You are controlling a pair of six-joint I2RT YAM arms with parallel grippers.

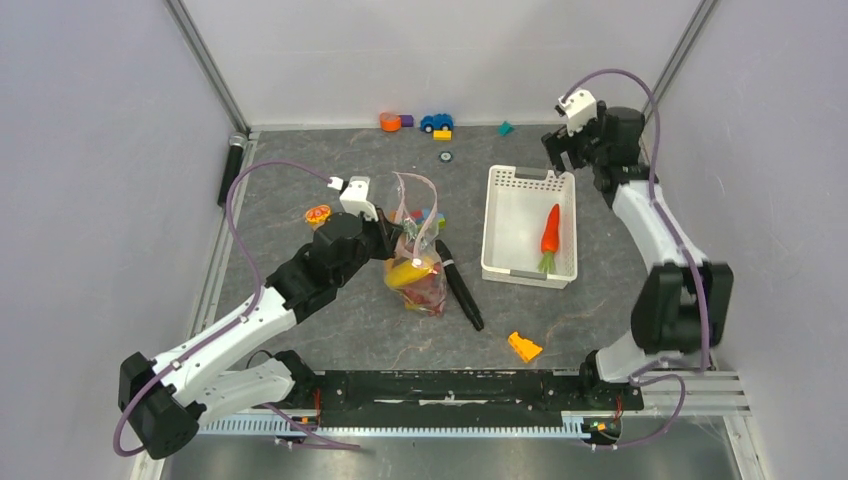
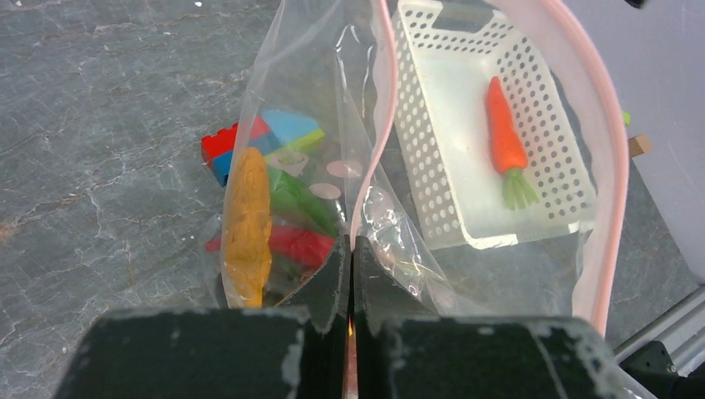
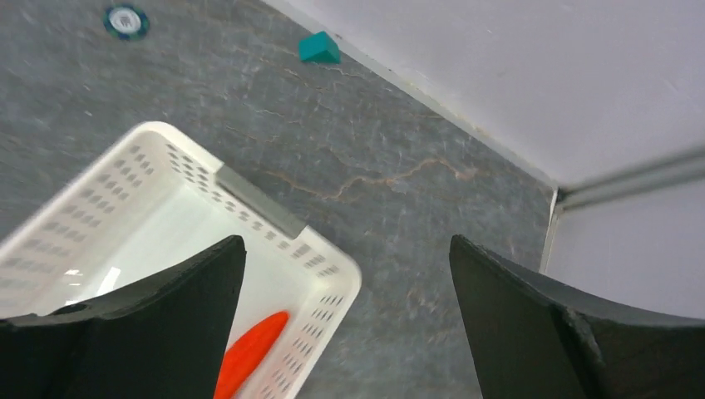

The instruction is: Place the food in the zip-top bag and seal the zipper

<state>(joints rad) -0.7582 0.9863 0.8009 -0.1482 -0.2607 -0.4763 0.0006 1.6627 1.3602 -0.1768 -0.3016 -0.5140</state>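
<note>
Two fingers of my left gripper (image 2: 351, 274) are pressed together on the zipper (image 2: 378, 125), the thin pink strip along the mouth of the zip-top bag (image 1: 420, 270). The bag hangs from that pinch near the middle of the table (image 1: 330, 330), its bottom resting on the surface. It is clear and floppy, with pale dots, and the mouth gapes in a wide pink loop. Inside I see a long yellow piece (image 2: 249, 224), a red piece (image 2: 299, 245) under it and a green piece (image 2: 299, 199) beside them. Coloured bricks (image 2: 229, 145) lie just behind the bag on the table.

One carrot (image 1: 550, 232) lies alone in the white lattice basket (image 1: 500, 225), which sits right of the bag towards the right edge. An orange-red fruit (image 1: 318, 214) lies on the table on my left arm's far side, nearer the left edge.

My right gripper (image 1: 570, 152) hangs above the basket's far right corner with its fingers spread wide apart, holding nothing.

A black marker (image 1: 460, 285) lies just right of the bag, between bag and basket. An orange wedge (image 1: 524, 346) sits near the front edge. Along the far edge are a toy car (image 1: 436, 122) and a teal block (image 3: 319, 48). Bare table shows along the left edge, and between the basket and the far right corner.
</note>
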